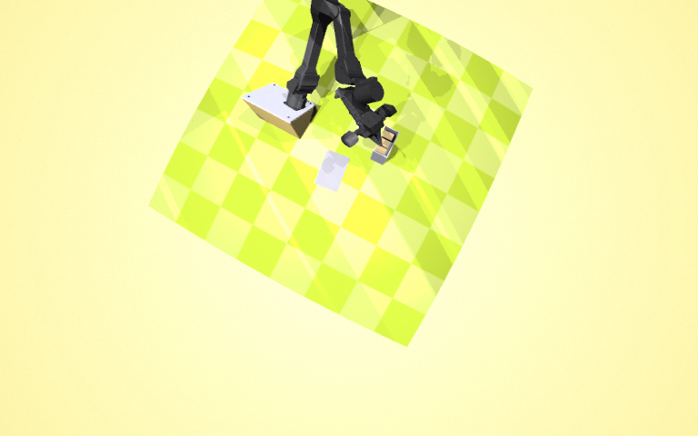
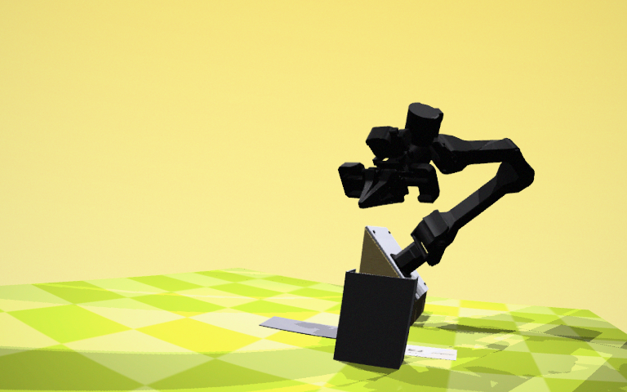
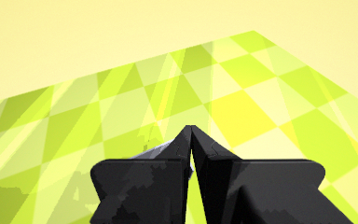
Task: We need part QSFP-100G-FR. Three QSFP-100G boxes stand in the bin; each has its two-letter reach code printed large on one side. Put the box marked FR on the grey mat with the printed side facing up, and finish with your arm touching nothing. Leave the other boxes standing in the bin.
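Observation:
The bin (image 1: 378, 157) (image 2: 374, 318) stands on the checked floor, right of the grey mat (image 1: 332, 170) (image 2: 300, 327). Tan tops of the QSFP boxes (image 1: 386, 139) show inside the bin in the top view. Their printed codes cannot be read, and in the exterior view the bin's dark wall hides them. My gripper (image 1: 377, 135) (image 2: 365, 203) (image 3: 190, 130) is shut with nothing between the fingers. It hangs well above the bin's top, fingers pointing out over the floor. A pale grey edge (image 3: 156, 150) shows under the left finger; I cannot tell what it is.
The arm's base block (image 1: 280, 105) (image 2: 376, 249) stands left of and behind the bin. A flat white card (image 2: 429, 352) lies on the floor beside the bin; the arm hides it in the top view.

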Tool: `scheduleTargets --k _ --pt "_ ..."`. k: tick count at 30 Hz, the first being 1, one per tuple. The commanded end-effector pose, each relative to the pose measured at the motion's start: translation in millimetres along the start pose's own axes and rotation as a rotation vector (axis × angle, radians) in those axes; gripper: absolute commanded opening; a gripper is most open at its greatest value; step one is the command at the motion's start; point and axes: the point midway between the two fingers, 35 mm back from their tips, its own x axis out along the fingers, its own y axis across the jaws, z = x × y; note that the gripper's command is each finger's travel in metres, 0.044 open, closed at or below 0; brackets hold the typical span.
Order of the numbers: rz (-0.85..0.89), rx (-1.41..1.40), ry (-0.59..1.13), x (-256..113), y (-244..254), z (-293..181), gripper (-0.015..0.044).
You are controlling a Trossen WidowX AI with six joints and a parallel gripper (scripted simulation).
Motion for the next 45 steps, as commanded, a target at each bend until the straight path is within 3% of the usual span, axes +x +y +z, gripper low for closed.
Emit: scheduleTargets --k 1,8,28,45 --pt "0.143 -0.129 0.094 14 16 -29 0.0000" --pt "0.326 -0.278 0.178 22 36 -62 0.0000" --pt "0.327 -0.277 0.178 49 36 -102 0.0000" --pt "0.327 -0.276 0.178 53 36 -108 0.0000"
